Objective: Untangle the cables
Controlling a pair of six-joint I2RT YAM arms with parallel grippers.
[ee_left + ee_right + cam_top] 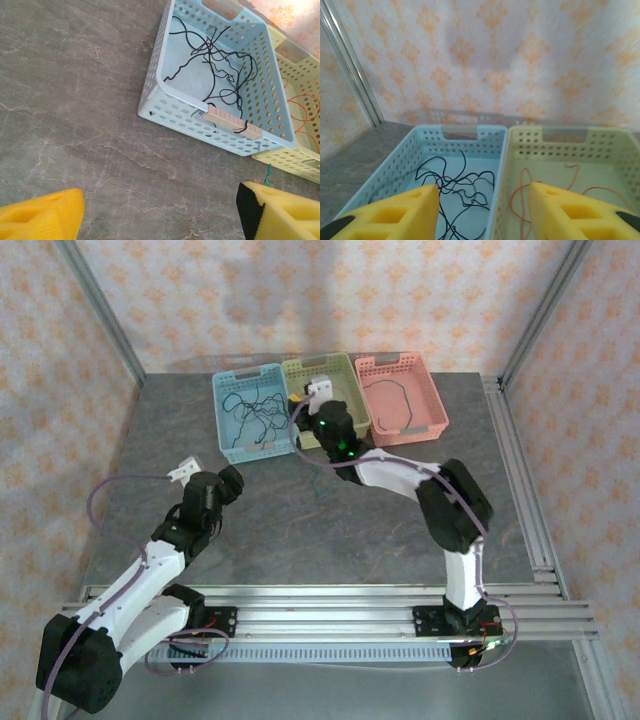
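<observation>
**Both grippers open, cables sorted into baskets ahead of them**

The left gripper (155, 215) hovers low over the grey table (75, 100) with its yellow fingers spread wide and nothing between them. Ahead of it and slightly to its right sits the blue basket (175, 107). The black cable (220, 65) lies inside it as a loose tangle of loops, and one end hangs over the near handle. The cable is well clear of the left fingers. A short green strand (268, 174) shows just beyond the tip of this gripper's right finger, below the corner where two baskets meet. I cannot tell whether it touches the finger.

The right gripper (484, 202) hangs above the shared wall of the blue basket and the yellow-green basket (555, 145), pointing toward the patterned back wall. Its fingers are apart and hold nothing. The black cable lies below and ahead of its left finger. The orange cable (513, 200) lies in thin curves on the yellow-green basket's floor, below the gap and under its right finger. Neither cable touches the fingers.

Further to this gripper's right stands the pink basket (435, 400), holding one dark cable (390, 386) in a single open loop, well apart from both grippers.
</observation>
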